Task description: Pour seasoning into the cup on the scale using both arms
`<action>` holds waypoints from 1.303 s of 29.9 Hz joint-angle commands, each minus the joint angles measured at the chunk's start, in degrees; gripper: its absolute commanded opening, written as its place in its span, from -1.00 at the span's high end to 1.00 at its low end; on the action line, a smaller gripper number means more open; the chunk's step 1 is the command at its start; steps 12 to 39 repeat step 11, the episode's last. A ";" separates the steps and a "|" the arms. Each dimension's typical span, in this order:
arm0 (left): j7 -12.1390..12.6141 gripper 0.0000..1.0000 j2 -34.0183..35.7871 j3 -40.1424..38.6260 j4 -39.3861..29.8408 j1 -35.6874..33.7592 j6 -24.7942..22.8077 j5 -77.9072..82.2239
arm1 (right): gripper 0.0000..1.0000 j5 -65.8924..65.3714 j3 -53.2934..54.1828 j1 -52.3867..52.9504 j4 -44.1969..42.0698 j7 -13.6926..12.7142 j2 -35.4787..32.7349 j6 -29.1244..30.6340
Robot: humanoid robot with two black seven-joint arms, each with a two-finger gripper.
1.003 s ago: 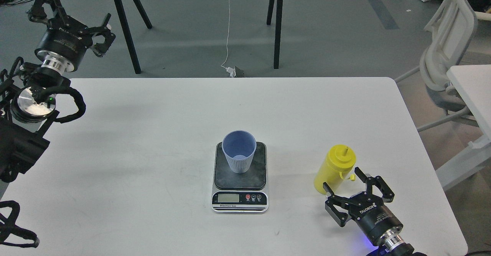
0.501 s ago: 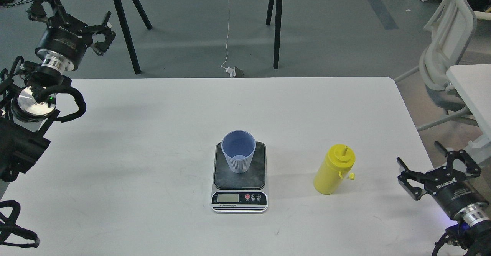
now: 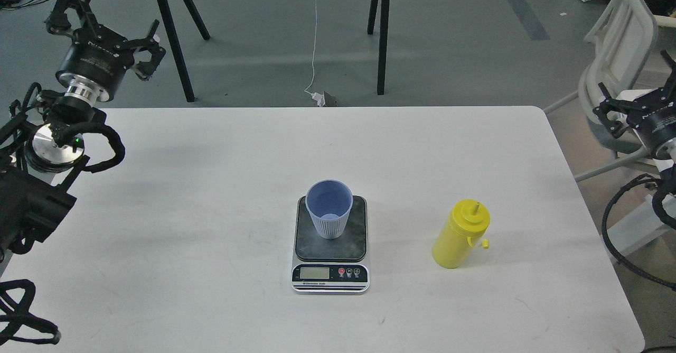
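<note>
Seasoning bottle (image 3: pixel 461 233) is standing upright on the white table (image 3: pixel 211 210), lower right of centre, nozzle up, tethered cap hanging at its right side. Nothing is touching it. It hasn't moved over the last second.

Cup (image 3: pixel 329 207) is sitting upright on the scale (image 3: pixel 330 243) at centre frame, on the rear part of the dark plate. Well apart from the bottle, same spot as before.

What's changing for you: your right gripper (image 3: pixel 636 104) is pulling away. A second ago it was just beside the bottle at lower right, half a second ago out by the table's right edge, now it's up at the right edge of frame, off the table, in front of the white chair (image 3: pixel 615 62). Fingers spread wide, holding nothing.

Your left gripper (image 3: pixel 103 30) is hovering at upper left beyond the table's far edge, fingers wide, empty. It's drifting only slightly right versus earlier.
</note>
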 commanded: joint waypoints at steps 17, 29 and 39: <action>0.00 -0.99 -1.49 0.01 0.00 0.10 -0.01 0.00 | -0.98 0.40 0.25 8.37 -7.51 0.40 9.01 0.00; 0.00 -0.99 -1.49 0.01 0.00 0.10 -0.01 0.00 | -0.98 0.40 0.25 8.37 -7.51 0.40 9.01 0.00; 0.00 -0.99 -1.49 0.01 0.00 0.10 -0.01 0.00 | -0.98 0.40 0.25 8.37 -7.51 0.40 9.01 0.00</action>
